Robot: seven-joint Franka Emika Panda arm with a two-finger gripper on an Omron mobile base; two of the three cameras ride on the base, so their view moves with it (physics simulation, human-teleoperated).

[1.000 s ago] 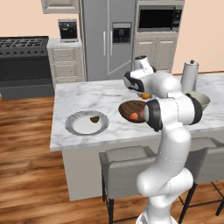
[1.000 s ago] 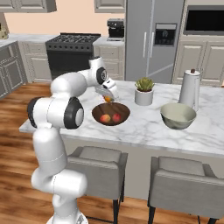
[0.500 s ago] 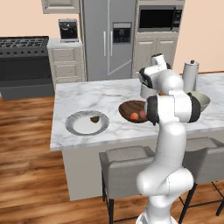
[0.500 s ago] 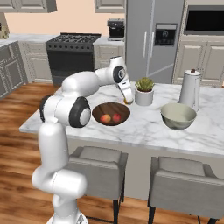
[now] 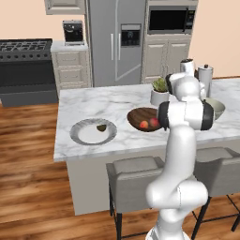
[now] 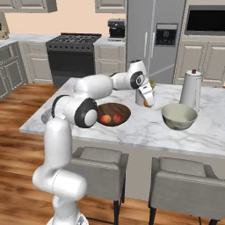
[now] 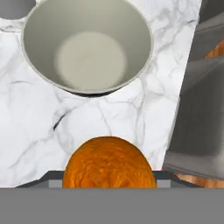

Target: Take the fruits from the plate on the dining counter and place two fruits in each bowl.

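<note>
At centre right of the right base view, arm: the gripper now hangs over the dining counter between the dark brown bowl and the pale bowl; a second ago it was above the dark brown bowl, so the arm has swung toward the right of the frame.
Fingers: they are clamped on the orange fruit, which sits at the bottom centre of the hand view.
Pale bowl: in the upper half of the hand view, its cream inside holds no fruit, and it lies ahead of the orange fruit, not yet under it.
Dark brown bowl: two fruits, the red-pink and the reddish-brown, lie inside it, at centre of the left base view.
Plate: the dark olive-green fruit remains on the plate, at centre left.
Meaning: the first bowl seems complete; I judge that the third fruit is on the way to the pale bowl, and one fruit is left to fetch.
</note>
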